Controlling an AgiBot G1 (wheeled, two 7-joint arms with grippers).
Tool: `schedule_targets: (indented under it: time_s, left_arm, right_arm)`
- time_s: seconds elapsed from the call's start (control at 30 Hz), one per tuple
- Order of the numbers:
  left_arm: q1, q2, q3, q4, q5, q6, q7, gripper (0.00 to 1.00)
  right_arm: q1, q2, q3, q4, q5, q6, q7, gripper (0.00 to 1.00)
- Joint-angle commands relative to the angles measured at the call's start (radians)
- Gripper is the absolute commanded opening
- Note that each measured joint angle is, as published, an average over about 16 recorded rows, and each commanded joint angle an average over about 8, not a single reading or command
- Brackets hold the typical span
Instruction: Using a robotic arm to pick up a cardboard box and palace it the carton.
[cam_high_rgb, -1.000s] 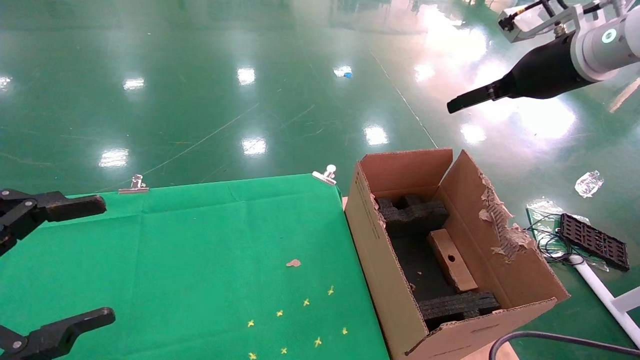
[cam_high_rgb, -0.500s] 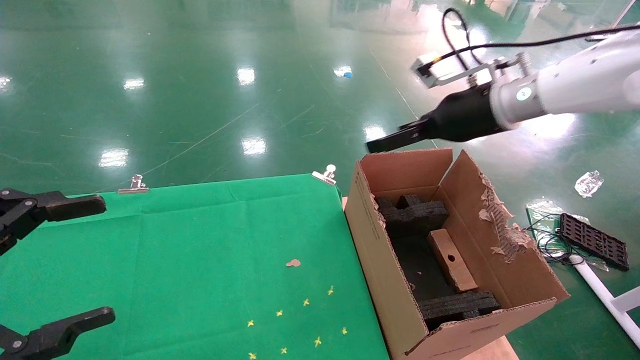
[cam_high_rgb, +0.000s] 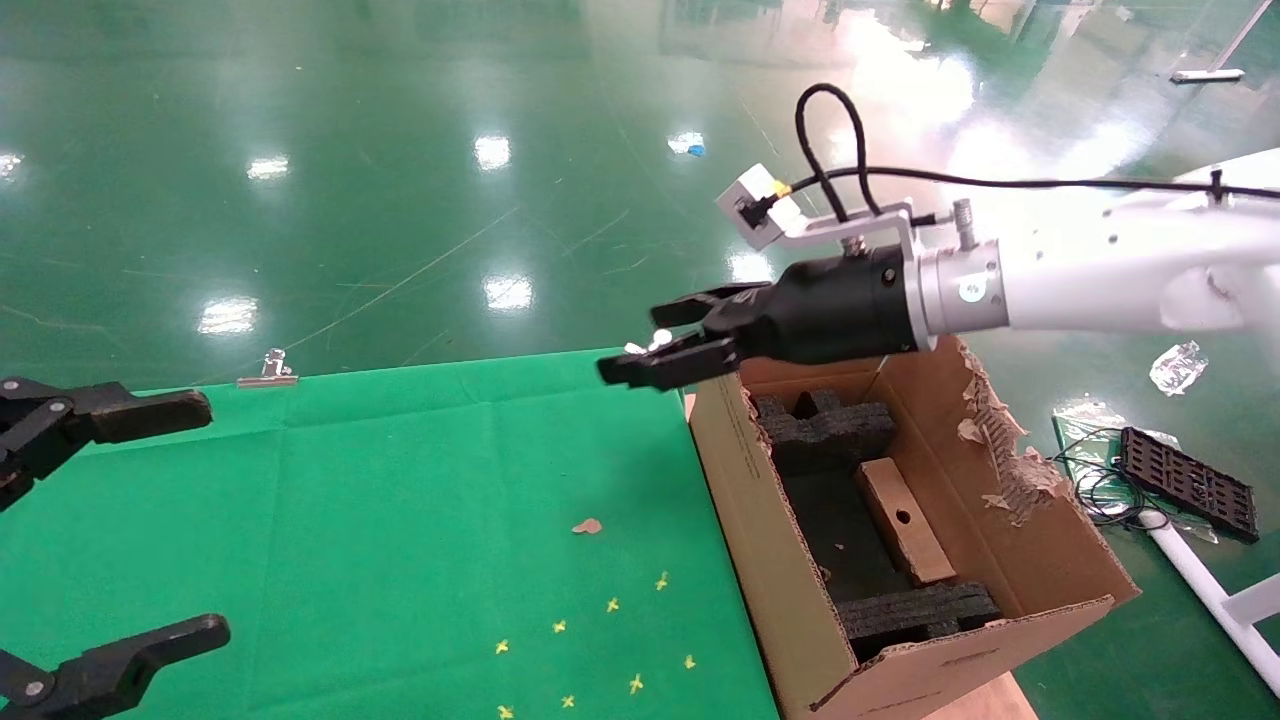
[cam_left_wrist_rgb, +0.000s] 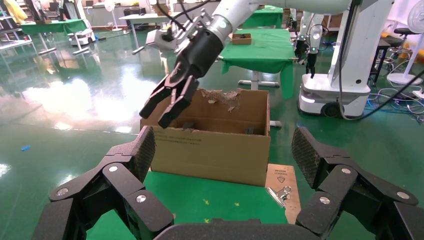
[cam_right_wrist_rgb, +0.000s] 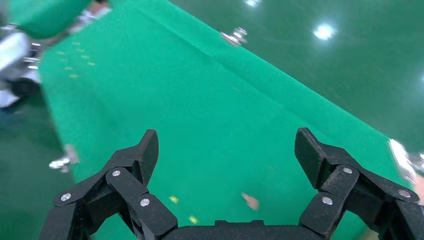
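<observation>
The slim brown cardboard box (cam_high_rgb: 902, 520) with a round hole lies inside the large carton (cam_high_rgb: 760, 530), between black foam inserts (cam_high_rgb: 825, 428), at the right of the green table. My right gripper (cam_high_rgb: 660, 345) on the white robotic arm (cam_high_rgb: 1100, 275) hangs open and empty above the carton's far left corner, over the table's back edge. The left wrist view shows that right gripper (cam_left_wrist_rgb: 162, 112) above the carton (cam_left_wrist_rgb: 210, 150). My left gripper (cam_high_rgb: 160, 515) is parked open at the table's left edge, holding nothing.
The green cloth (cam_high_rgb: 400, 520) carries small yellow marks (cam_high_rgb: 610, 604) and a paper scrap (cam_high_rgb: 587, 525). Metal clips (cam_high_rgb: 266, 372) pin its back edge. A black grid tray (cam_high_rgb: 1187, 482), cables and plastic wrap (cam_high_rgb: 1176, 366) lie on the floor to the right.
My right arm has swung down and to the left, from high at the far right to just above the carton's far left corner. The left gripper and the slim box have not moved.
</observation>
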Motion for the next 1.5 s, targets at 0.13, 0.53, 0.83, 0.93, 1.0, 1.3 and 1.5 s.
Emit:
schedule_targets:
  time_s: [0.13,0.53,0.83,0.93,1.0,1.3,1.5]
  left_arm:
    - [0.000,0.000,0.000,0.000,0.000,0.000,0.000,1.00]
    - [0.000,0.000,0.001,0.000,-0.001,0.000,0.000,1.00]
    - [0.000,-0.001,0.001,0.000,-0.001,-0.001,0.001,1.00]
    - [0.000,-0.001,0.001,0.000,-0.001,-0.001,0.001,1.00]
    - [0.000,-0.001,0.002,0.000,-0.001,-0.001,0.001,1.00]
    - [0.000,-0.001,0.002,0.000,-0.001,-0.001,0.001,1.00]
    - [0.000,-0.001,0.002,0.000,-0.001,-0.001,0.001,1.00]
  right_arm:
    - [-0.100,0.025,0.111,0.102,0.047,-0.025,-0.048,1.00]
    - [-0.342,0.085,0.378,0.347,0.161,-0.084,-0.162,1.00]
    - [-0.522,0.130,0.577,0.530,0.245,-0.128,-0.248,1.00]
    - [-0.576,0.143,0.638,0.585,0.271,-0.142,-0.274,1.00]
    - [-0.605,0.150,0.670,0.614,0.284,-0.149,-0.287,1.00]
    - [-0.664,0.164,0.735,0.670,0.313,-0.163,-0.308,1.00]
    - [-0.650,0.161,0.719,0.657,0.307,-0.160,-0.304,1.00]
